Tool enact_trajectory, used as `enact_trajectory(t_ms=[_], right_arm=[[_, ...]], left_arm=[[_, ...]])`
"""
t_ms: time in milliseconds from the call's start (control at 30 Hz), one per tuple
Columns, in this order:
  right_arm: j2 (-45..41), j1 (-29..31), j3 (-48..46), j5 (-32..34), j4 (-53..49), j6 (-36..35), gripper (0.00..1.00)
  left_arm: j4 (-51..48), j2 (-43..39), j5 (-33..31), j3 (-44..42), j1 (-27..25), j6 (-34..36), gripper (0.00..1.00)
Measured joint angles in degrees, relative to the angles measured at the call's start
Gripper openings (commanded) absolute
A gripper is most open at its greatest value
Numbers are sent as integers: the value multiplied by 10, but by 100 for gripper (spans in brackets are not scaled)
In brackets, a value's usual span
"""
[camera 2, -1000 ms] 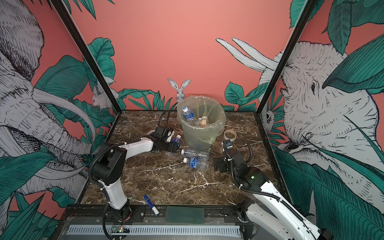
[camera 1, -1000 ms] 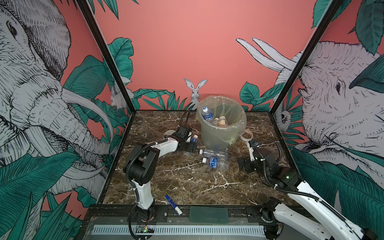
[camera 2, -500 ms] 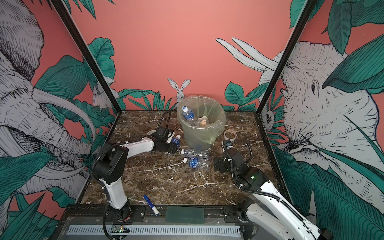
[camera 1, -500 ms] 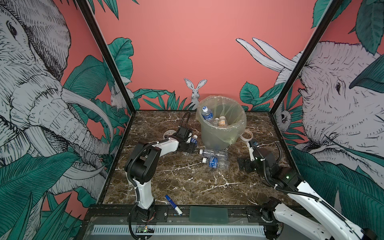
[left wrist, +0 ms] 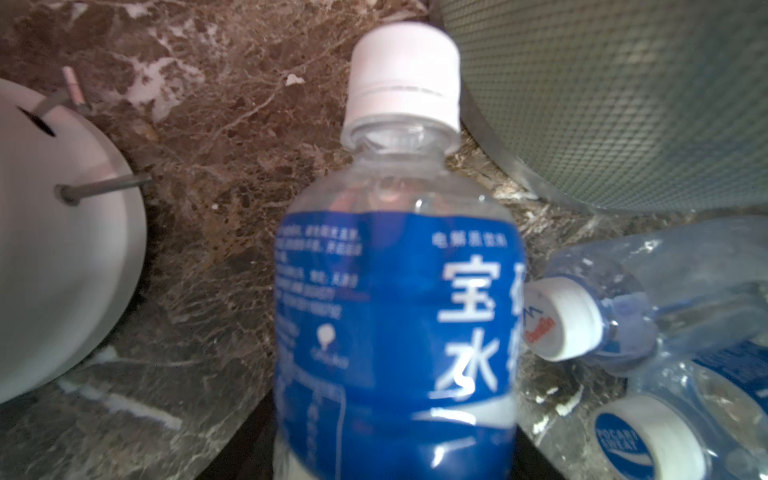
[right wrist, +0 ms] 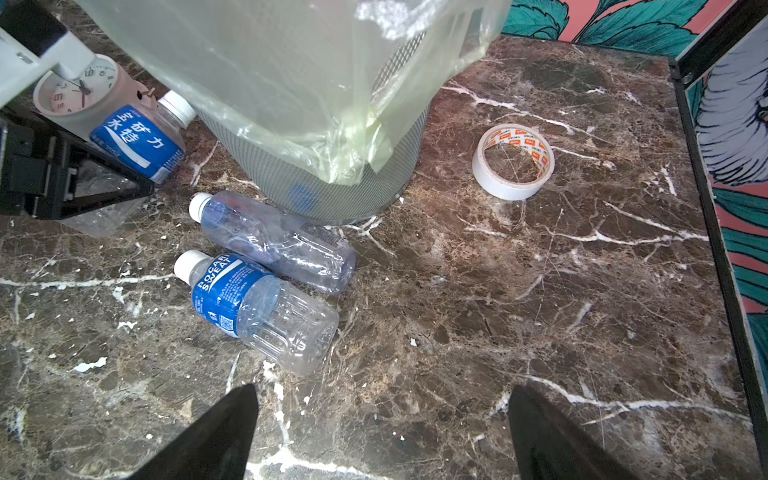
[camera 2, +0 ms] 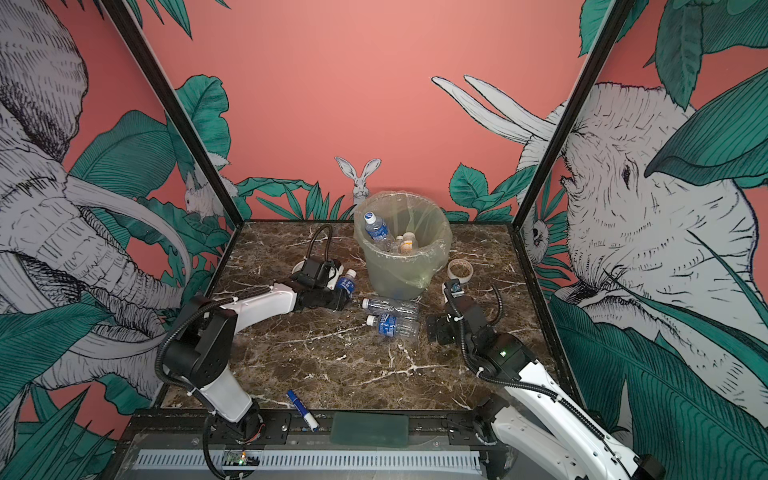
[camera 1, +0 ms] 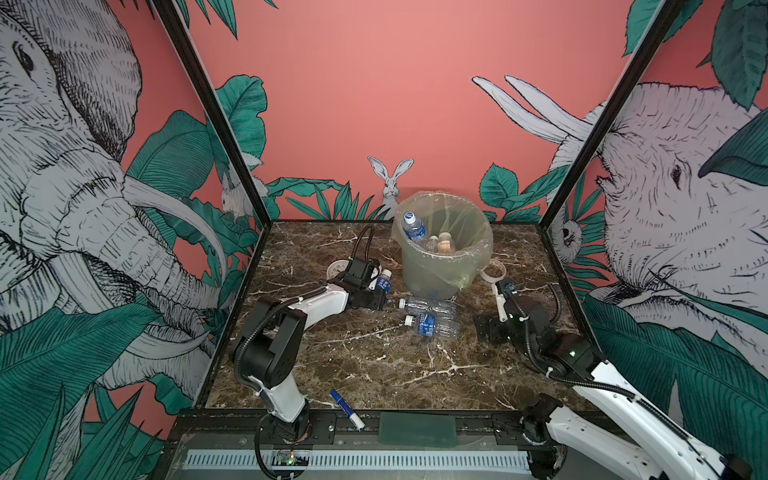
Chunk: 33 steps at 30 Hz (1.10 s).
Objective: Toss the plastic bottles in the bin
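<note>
I'm clamping a blue-label bottle [left wrist: 395, 311] with the left gripper [camera 1: 374, 296], right gripper [right wrist: 380, 415] idling open; perhaps three binned bottles [camera 1: 414, 227], two loose bottles [right wrist: 266, 307] waiting.

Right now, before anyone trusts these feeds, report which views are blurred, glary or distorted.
Left wrist view: the blue-label bottle fills the frame, soft, small print unreadable; the bin mesh behind is crisper. Right wrist view: sharp, the Pocari bottle label legible, faint sheen on the plastic bag. Both top views: evenly lit, wide-angle, the black posts splay outward.
</note>
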Motion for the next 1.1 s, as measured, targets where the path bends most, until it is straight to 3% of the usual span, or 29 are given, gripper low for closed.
enact_trajectory(t_ms=[700,1100], right_arm=[[30,0,-10,-25,33,5,95],[55,0,-10,-38,51,5,95]], left_arm=[[61,-236,29,-203,0,-3,61],[76,-455,34,-300,-1,-1,61]])
